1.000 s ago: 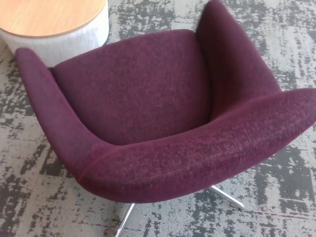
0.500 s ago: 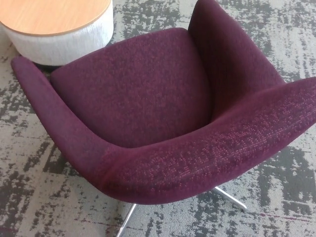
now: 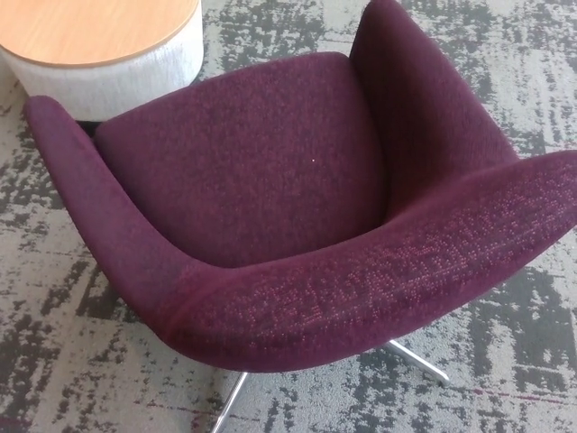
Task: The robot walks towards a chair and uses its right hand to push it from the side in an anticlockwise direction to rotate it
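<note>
A purple chair (image 3: 270, 180) is being viewed from above, filling most of the frame on a grey carpet (image 3: 54, 361).

No robot hand is being shown on either side, so the state of each cannot be told. A round table (image 3: 99, 45) is standing just beside the chair's far left arm, and metal legs (image 3: 415, 359) are showing beneath the backrest. A push could be landing on soft, curved fabric and slipping off, or the turning chair could be driven against the table.
</note>
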Available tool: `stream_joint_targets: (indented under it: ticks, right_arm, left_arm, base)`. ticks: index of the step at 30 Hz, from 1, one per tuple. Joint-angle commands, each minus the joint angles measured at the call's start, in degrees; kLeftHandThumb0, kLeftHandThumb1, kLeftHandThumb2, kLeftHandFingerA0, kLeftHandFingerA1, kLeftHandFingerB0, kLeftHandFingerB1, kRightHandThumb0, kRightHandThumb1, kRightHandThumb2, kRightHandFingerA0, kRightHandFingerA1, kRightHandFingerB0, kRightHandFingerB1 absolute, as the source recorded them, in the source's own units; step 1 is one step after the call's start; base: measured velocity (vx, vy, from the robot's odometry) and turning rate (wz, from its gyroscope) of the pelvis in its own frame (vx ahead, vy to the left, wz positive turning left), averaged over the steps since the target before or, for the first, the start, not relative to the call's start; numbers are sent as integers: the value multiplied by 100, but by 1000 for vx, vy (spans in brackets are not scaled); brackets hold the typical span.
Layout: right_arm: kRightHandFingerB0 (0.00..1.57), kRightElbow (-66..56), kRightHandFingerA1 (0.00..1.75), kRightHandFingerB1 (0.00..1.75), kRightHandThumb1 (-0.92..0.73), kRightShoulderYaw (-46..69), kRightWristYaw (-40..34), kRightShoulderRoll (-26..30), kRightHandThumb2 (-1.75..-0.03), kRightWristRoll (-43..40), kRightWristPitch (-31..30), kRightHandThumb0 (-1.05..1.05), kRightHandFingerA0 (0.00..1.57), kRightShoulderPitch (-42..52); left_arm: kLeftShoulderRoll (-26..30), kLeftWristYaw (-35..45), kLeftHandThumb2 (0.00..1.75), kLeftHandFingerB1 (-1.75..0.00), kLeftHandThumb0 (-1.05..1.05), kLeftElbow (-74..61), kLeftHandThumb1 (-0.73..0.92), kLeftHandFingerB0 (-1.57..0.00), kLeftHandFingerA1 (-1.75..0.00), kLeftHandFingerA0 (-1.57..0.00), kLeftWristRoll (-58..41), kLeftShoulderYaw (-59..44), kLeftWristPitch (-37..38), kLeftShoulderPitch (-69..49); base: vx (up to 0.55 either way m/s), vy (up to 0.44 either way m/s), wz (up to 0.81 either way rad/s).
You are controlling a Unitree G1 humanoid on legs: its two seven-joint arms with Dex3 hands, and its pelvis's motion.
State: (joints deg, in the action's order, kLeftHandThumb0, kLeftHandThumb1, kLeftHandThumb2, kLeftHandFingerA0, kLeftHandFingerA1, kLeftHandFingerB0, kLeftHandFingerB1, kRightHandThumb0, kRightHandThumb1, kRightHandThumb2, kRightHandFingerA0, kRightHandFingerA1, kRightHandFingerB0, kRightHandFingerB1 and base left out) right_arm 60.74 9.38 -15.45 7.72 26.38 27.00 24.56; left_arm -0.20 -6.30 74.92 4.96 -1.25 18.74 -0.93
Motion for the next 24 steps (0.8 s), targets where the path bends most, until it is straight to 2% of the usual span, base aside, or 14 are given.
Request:
stream_joint_targets:
  ticks: [1, 2, 6, 7, 9, 10, 11, 15, 16, 18, 19, 21, 22, 24]
  right_arm:
    - [23, -44, 50, 30, -71, 133, 731, -33, -62, -909, 280, -60, 47, 183]
    - [15, 28, 60, 44, -59, 52, 733, 18, -91, -846, 281, -64, 45, 165]
    - [22, 146, 46, 29, -74, 66, 845, 19, -62, -1061, 424, -60, 40, 159]
    - [22, 135, 47, 29, -73, 40, 838, 27, -62, -1059, 414, -65, 42, 167]
    - [20, 133, 47, 29, -73, 0, 912, 57, -62, -1112, 387, -67, 44, 154]
    - [14, 152, 61, 44, -58, -42, 797, 75, -91, -1072, 419, -64, 44, 132]
    - [21, 134, 56, 30, -73, -99, 743, 100, -62, -1031, 423, -61, 52, 149]
    - [18, 63, 51, 29, -75, -202, 820, 148, -63, -1101, 350, -62, 46, 195]
    - [20, 73, 49, 29, -75, -220, 760, 137, -63, -1114, 303, -62, 42, 188]
    - [19, 8, 47, 29, -75, -197, 879, 117, -63, -1244, 274, -65, 39, 221]
    - [19, 45, 47, 29, -75, -200, 884, 124, -63, -1272, 311, -66, 40, 215]
    - [20, 148, 54, 30, -73, -241, 821, 144, -62, -1246, 343, -65, 49, 161]
    - [20, 175, 52, 29, -74, -270, 809, 155, -62, -1229, 353, -66, 48, 151]
    - [12, 120, 59, 44, -59, -321, 761, 148, -94, -1227, 282, -70, 40, 173]
  left_arm:
    - [32, -191, 125, -105, -105, 32, 28, -29, -102, -11, 59, -19, -241, -20]
    - [53, -115, 127, -104, -105, 34, 29, -31, -100, -9, 6, -74, -229, -39]
    - [95, -143, 128, -101, -105, 44, 33, -31, -97, -8, 97, 16, -273, -36]
    - [123, -230, 110, -128, -105, 54, 35, -27, -139, -12, 225, 128, -321, -28]
    - [102, -267, 110, -126, -105, 48, 32, -30, -140, -15, 164, 68, -288, -34]
    - [96, -202, 126, -106, -103, 45, 34, -40, -102, -18, 140, 48, -311, -14]
    - [72, -190, 108, -131, -105, 44, 31, -28, -145, -15, 67, -26, -365, -1]
    - [83, -142, 125, -101, -102, 39, 31, -32, -102, -19, 132, -16, -328, -33]
    - [110, -203, 107, -127, -105, 50, 36, -26, -140, -15, 230, 68, -393, -34]
    - [81, -164, 115, -131, -104, 33, 27, -28, -147, -25, 67, -70, -378, -51]
    - [80, -163, 127, -102, -105, 24, 28, -27, -107, -24, 83, -62, -342, -65]
    - [93, -81, 128, -105, -105, 14, 29, -29, -109, -23, 72, -89, -289, -85]
    - [85, -122, 128, -107, -101, 14, 30, -35, -147, -87, 69, -104, -309, -79]
    - [77, -80, 129, -110, -105, 3, 28, -32, -142, -73, 53, -135, -350, -78]
  base:
    - [0, 0, 0]
    - [0, 0, 0]
    - [0, 0, 0]
    - [0, 0, 0]
    - [0, 0, 0]
    - [0, 0, 0]
    - [0, 0, 0]
    - [0, 0, 0]
    - [0, 0, 0]
    - [0, 0, 0]
    - [0, 0, 0]
    - [0, 0, 0]
    - [0, 0, 0]
    - [0, 0, 0]
